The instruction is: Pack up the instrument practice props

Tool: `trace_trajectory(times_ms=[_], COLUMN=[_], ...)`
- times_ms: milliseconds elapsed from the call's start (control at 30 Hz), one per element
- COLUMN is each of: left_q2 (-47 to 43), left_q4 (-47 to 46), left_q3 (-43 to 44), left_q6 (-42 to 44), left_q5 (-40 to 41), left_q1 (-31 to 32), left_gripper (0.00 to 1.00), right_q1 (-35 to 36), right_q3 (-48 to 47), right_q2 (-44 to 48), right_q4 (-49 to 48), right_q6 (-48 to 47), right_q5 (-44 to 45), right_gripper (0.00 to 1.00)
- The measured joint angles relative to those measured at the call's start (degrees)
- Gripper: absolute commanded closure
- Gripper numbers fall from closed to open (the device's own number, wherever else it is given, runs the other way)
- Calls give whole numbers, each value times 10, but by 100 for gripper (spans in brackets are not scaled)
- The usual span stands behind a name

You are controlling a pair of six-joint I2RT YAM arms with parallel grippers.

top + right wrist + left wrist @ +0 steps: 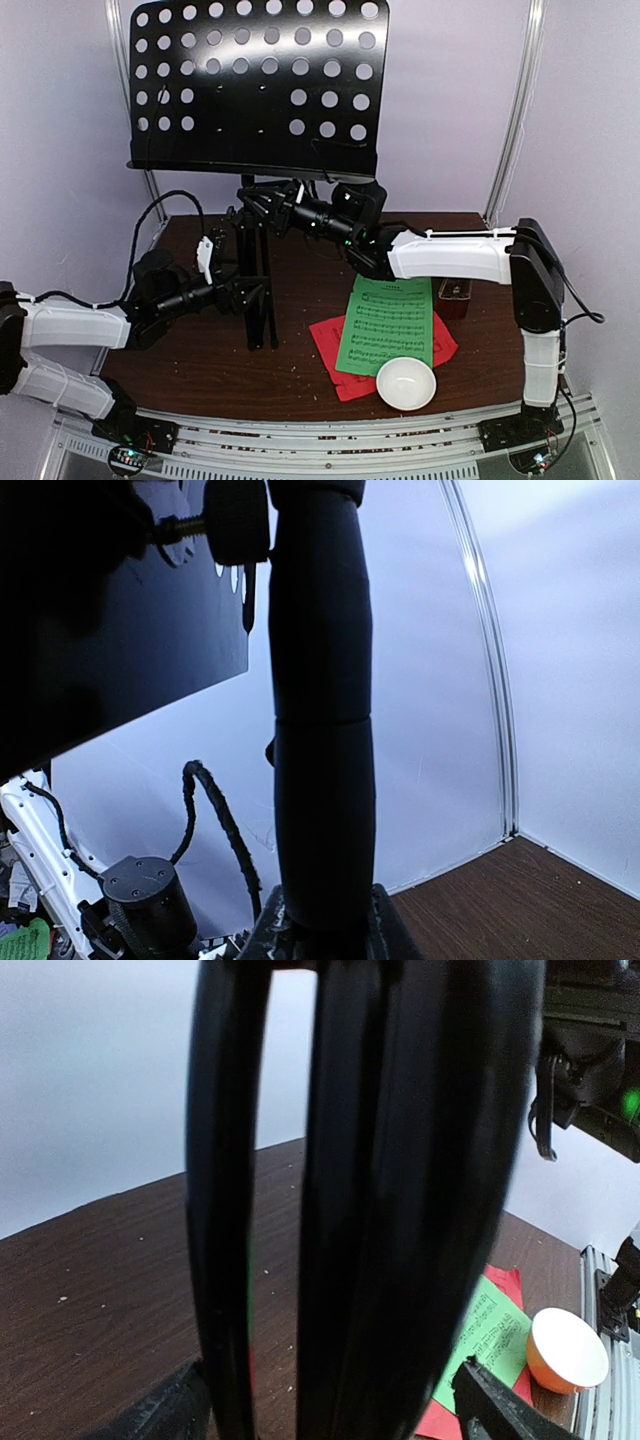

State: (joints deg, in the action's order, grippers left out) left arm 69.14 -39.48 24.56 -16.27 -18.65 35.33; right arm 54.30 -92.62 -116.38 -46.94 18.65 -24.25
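Observation:
The black perforated music stand (pixel 255 90) stands at the back left, its tripod legs folded together. My left gripper (pixel 255 297) straddles the folded legs (pixel 400 1210) low down, jaws wide. The left finger touches a leg and a small gap shows at the right fingertip (pixel 478 1385). My right gripper (pixel 262 208) is shut on the stand's pole (pixel 320 730) just under the desk. The green music sheet (pixel 388 322) lies on the red sheet (pixel 325 340) at centre right. The red-brown metronome (pixel 455 296) sits behind my right forearm.
A white bowl (pixel 406 384) sits on the near corner of the sheets and also shows in the left wrist view (pixel 567 1348). A metal frame post (pixel 515 110) rises at the back right. The brown table (pixel 190 370) ends at a rail along the near edge.

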Motion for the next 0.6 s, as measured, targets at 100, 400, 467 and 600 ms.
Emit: trace_trajectory(times_ms=[100,400,467,600], left_q2=[28,94,103,118], left_q4=[-19,-66,-76,-93], left_q3=[9,40,42,47], left_q6=[-2,-5,-10,-16], left_q5=[-7,53,75,102], left_q1=[8,34,40,51], left_gripper=[14,31,38,50], right_q1=[1,0,0,1], right_q3=[2,23,29,43], right_q2=[1,16,19,27], right_q4=[0,0,-1,-8], right_q6=[-2,-2,-2,0], right_q5=[4,44,53,70], right_gripper=[100,100,100,100])
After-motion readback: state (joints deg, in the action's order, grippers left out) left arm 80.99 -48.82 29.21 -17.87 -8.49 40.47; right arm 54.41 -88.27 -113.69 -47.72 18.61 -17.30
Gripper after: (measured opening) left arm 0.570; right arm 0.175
